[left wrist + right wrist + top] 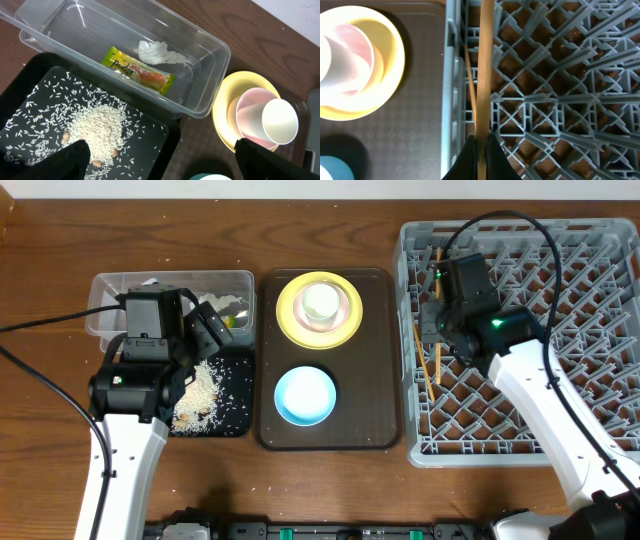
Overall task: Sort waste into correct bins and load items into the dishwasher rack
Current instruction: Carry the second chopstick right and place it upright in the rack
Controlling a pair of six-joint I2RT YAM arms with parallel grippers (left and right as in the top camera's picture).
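The left arm reaches up from the near edge of the tabletop [320,220], left of the brown tray [380,360]. Its gripper [165,162] is released, jaws spread wide, and hangs over the black tray [30,75] where that meets the clear tub [210,55], holding nothing. Rice [95,125] lies heaped and scattered in the black tray. A tissue [157,52] and a wrapper [139,70] lie in the tub.

The right arm slants in from the near right corner, right of the brown tray, over the rack [600,240]. Its gripper [480,155] is clenched on a chopstick [485,75], which runs along the rack side nearest the brown tray. A second chopstick [470,75] lies in the rack, between the held one and that wall.

On the brown tray, at the far end, sits the plate [225,95] with the pink bowl [250,100] on it and the cup [279,121] in the bowl. The blue bowl [305,395] stands at the near end.
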